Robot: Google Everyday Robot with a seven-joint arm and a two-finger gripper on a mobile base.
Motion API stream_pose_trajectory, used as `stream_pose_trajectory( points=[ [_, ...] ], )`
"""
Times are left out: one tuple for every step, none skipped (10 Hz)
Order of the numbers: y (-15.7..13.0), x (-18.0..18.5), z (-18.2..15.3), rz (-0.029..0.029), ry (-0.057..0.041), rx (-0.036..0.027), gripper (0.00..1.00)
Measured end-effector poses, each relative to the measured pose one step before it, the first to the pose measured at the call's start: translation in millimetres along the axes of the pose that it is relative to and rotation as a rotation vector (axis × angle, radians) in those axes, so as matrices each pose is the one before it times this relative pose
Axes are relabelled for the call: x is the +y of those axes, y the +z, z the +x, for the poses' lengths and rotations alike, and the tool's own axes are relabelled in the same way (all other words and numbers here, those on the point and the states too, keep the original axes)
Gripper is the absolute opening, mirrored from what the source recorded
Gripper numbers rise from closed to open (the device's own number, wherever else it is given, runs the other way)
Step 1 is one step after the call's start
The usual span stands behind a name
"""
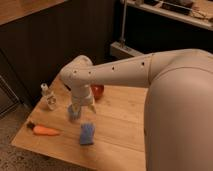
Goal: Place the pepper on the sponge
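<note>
Wood table (125, 127): gripper (83, 108) spread wide, partly hiding pale-blue obj (72, 114); pepper (45, 131), sponge (87, 134) lie apart.

Dim warm light, soft shadows on table (125, 127) (beneath the jaws)

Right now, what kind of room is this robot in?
Maybe a lab or office break room: a wooden table, dark panels behind, a shelf. The end effector hangs over the table.
</note>
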Motion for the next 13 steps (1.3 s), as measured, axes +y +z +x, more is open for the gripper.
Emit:
stream_pose_trajectory(
  points=[
    [-0.13,0.06,0.01,-0.00003,-0.00017,-0.00021,0.65],
    [0.01,-0.05,-0.03,0.0,0.00011,-0.00005,0.65],
    [-0.01,0.01,0.0,-0.00004,0.00002,0.00002,0.65],
    [-0.02,0.04,0.02,-0.00005,-0.00008,0.0,0.65],
    [0.02,-0.05,-0.01,0.00006,0.00008,0.00001,0.65],
    [-0.02,0.03,0.02,0.00001,-0.00008,-0.00001,0.65],
    [0.01,0.0,-0.03,-0.00004,0.00007,-0.00002,0.65],
    [0.01,-0.01,0.02,-0.00001,0.00001,0.00005,0.65],
    [-0.03,0.04,0.0,-0.00001,-0.00008,-0.00008,0.65],
    [0.02,-0.03,0.01,0.00002,0.00006,0.00005,0.65],
    [-0.25,0.32,0.19,0.00064,-0.00146,-0.00087,0.65],
    [0.93,2.05,1.14,0.0092,-0.01404,-0.00381,0.65],
    [3.29,15.52,5.39,0.00986,-0.04891,-0.00587,0.65]
  ],
)
